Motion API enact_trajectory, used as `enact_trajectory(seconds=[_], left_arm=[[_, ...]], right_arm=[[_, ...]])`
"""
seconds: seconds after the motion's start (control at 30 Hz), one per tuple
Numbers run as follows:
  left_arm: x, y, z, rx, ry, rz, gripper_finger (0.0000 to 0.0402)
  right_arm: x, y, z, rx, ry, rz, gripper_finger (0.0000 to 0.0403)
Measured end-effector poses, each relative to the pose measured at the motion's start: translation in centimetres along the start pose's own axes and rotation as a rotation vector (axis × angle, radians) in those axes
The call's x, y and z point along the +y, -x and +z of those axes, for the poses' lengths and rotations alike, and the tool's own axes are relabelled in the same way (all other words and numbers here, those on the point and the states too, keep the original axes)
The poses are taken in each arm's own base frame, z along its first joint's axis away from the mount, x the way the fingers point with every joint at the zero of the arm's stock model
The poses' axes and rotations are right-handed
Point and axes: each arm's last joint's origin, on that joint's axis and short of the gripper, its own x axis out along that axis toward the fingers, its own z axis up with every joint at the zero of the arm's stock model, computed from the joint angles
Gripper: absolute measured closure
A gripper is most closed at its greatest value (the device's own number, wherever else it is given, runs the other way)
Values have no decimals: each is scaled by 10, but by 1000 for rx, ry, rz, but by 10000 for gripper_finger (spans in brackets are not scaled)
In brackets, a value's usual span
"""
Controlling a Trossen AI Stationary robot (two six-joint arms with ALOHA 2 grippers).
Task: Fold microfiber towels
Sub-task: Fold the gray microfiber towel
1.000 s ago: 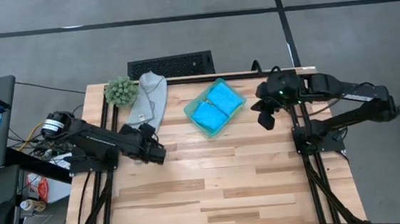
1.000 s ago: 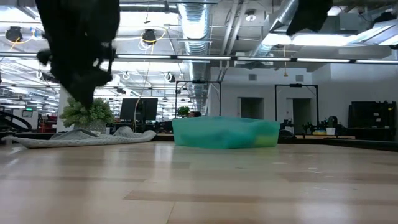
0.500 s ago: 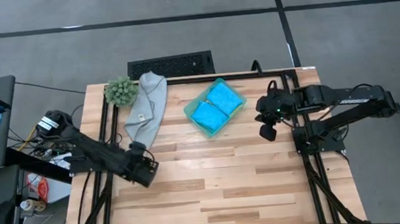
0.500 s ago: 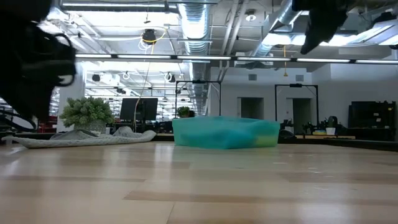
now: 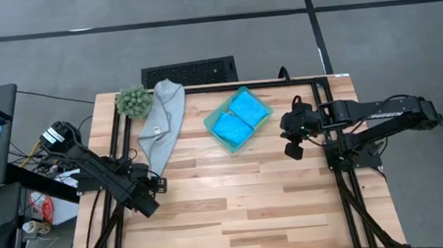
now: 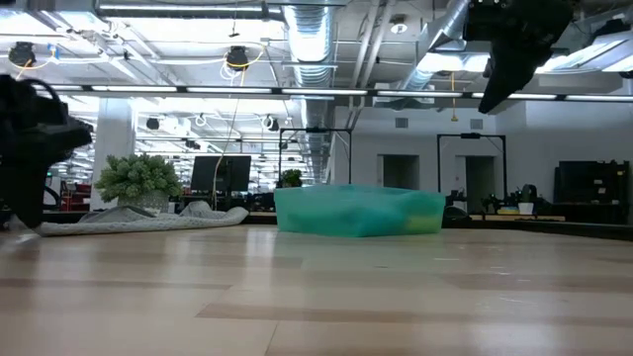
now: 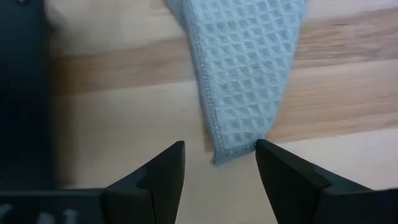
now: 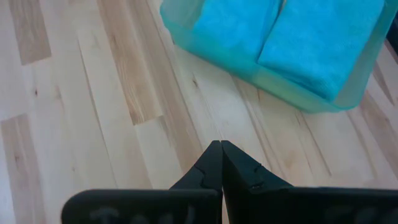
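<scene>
The grey towel (image 5: pixel 163 121) is lying limp along the table's (image 5: pixel 251 201) far left side, beside the plant ball (image 5: pixel 133 101). 2 folded blue towels (image 5: pixel 239 118) are sitting in the teal tray (image 5: pixel 214 134). The left gripper (image 5: pixel 153 185) is hovering with fingers spread at the grey towel's near corner. The right gripper (image 5: pixel 291 148), fingers pressed together, is hanging just right of the tray.
</scene>
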Motion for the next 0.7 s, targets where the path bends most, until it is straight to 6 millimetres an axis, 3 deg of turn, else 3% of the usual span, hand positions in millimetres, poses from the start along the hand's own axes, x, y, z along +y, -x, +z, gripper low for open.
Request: enact_trajectory(seconds=[0.3,0.7], left_arm=[[0,-9,0,-74,54,-118,233],[-5,-9,-2,-75,6,-168,387]], right_arm=[[0,0,1,-8,-19,6,381],[2,0,6,-58,-35,23,381]])
